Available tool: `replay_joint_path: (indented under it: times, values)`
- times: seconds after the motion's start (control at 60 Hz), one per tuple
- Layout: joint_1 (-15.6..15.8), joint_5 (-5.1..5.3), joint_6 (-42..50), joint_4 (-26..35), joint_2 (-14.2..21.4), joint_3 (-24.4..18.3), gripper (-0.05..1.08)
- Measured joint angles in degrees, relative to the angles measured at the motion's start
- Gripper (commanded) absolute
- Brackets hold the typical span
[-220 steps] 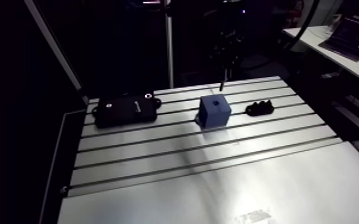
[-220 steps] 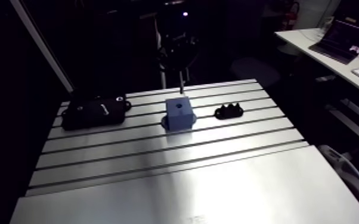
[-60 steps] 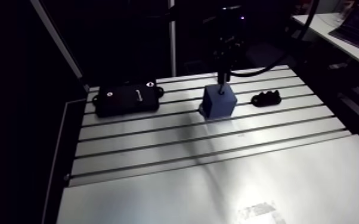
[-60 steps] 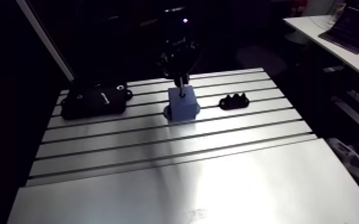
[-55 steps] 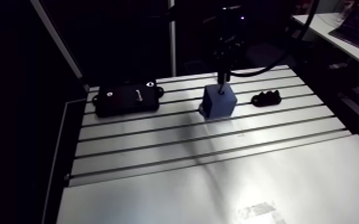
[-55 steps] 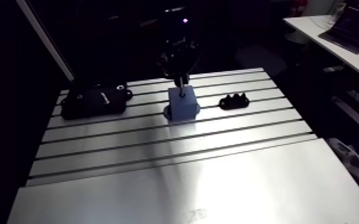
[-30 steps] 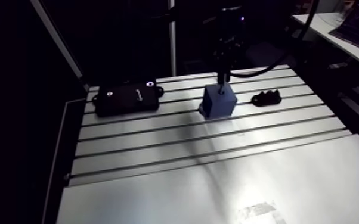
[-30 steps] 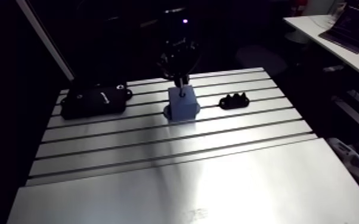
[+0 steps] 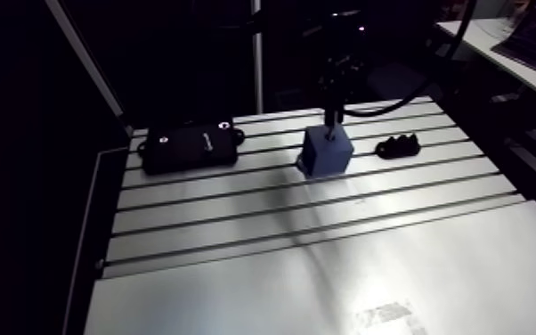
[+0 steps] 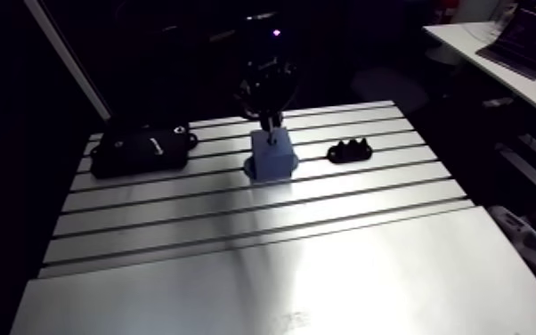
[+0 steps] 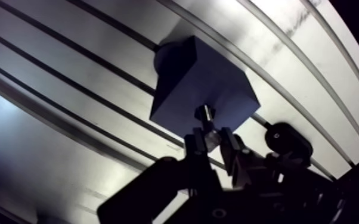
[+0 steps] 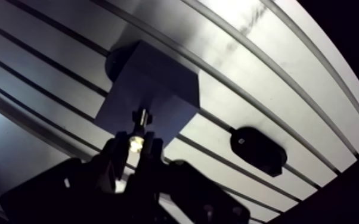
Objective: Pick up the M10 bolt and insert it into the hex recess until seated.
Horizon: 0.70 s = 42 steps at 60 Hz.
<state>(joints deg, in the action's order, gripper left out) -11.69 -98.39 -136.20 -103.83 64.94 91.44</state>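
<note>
Bolt (image 11: 205, 114): pinched upright between the closed fingers of the gripper (image 11: 213, 142), tip at the top face of the blue block (image 11: 200, 77) on the slotted table (image 9: 307, 258), recess itself hidden; best kept vertical, pressed down slowly, released only once it bottoms out.

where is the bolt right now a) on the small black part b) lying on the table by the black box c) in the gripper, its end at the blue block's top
c: the wrist view shows the gripper shut on the bolt, its end at the top of the blue block.
</note>
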Motion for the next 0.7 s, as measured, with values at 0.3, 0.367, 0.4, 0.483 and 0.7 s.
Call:
replay_joint_path:
  times: [0.3, 0.367, 0.4, 0.483, 0.7]
  values:
    - [0.0, 0.0, 0.0, 0.0, -0.3, 0.0, 0.75]
    - [0.0, 0.0, 0.0, 0.0, -0.3, 0.1, 0.75]
    - [0.0, 0.0, 0.0, 0.0, -0.3, 0.1, 0.75]
    - [0.0, 0.0, 0.0, -0.1, -0.4, 0.2, 0.75]
    - [0.0, 0.0, 0.0, -0.2, -0.7, 0.3, 0.72]
